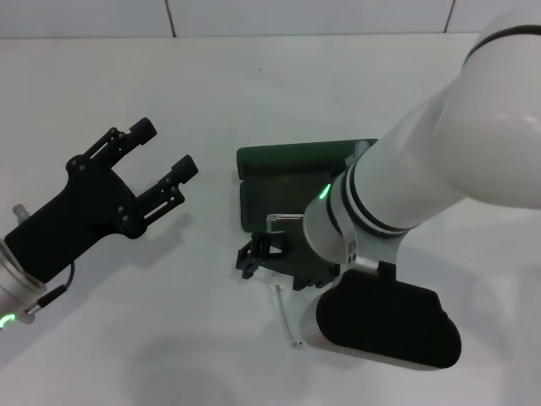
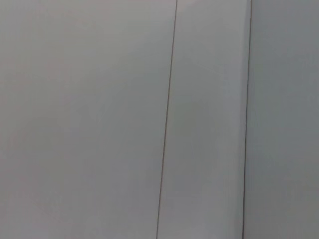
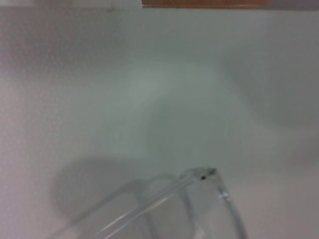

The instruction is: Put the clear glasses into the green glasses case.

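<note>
The green glasses case (image 1: pixel 292 159) lies open in the middle of the table, its lid raised on the far side and its dark tray (image 1: pixel 258 201) facing up. My right gripper (image 1: pixel 256 256) hangs just in front of the case's near edge, still part open around the clear glasses. One thin clear arm (image 1: pixel 286 316) of the glasses trails down below the wrist. In the right wrist view the clear glasses (image 3: pixel 199 209) sit close to the camera above their shadow on the table. My left gripper (image 1: pixel 163 150) is held up at the left, open and empty, away from the case.
The white table (image 1: pixel 169 338) runs all around the case. The right forearm and its dark wrist housing (image 1: pixel 389 326) cover the case's right half and the table in front of it. The left wrist view shows only pale wall panels (image 2: pixel 99 119).
</note>
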You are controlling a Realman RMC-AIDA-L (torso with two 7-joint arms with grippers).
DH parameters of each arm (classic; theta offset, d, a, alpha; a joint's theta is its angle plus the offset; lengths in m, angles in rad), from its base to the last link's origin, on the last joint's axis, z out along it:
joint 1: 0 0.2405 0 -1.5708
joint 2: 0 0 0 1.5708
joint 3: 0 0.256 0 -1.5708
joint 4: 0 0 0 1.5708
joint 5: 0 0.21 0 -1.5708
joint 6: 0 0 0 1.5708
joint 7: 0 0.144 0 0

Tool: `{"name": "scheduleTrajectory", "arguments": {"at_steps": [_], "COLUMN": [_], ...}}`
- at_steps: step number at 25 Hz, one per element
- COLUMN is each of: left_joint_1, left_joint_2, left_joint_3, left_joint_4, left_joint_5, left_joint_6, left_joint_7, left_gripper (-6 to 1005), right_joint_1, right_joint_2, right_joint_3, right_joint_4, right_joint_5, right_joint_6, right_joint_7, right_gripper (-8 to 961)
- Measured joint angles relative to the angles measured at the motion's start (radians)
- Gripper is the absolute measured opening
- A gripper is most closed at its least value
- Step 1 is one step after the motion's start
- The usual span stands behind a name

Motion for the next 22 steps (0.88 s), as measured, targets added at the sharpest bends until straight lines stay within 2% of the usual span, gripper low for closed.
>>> {"name": "scheduleTrajectory", "arguments": {"at_steps": [6, 15, 22], "left_joint_1": [-0.001, -0.005, 0.000], "left_joint_2": [-0.001, -0.002, -0.002], "left_joint_3": [0.000, 0.000, 0.000], "left_joint_4": [0.000, 0.000, 0.001], "left_joint_5": [-0.001, 0.001, 0.002], "left_joint_6": [0.001, 0.002, 0.001], "left_joint_7": [0.000, 0.000, 0.000], "left_gripper": [772, 772, 771], "right_joint_1": [0.005, -0.010, -0.045], "right_joint_2": [0.000, 0.000, 0.000], "right_joint_3": [-0.012, -0.023, 0.012], "right_joint_4": [0.029, 0.042, 0.016], "right_joint_5": [-0.004, -0.004, -0.003], "right_joint_6": [0.003, 0.022, 0.023], "right_joint_7": [0.001, 0.001, 0.024], "right_gripper": [659, 466, 311]}}
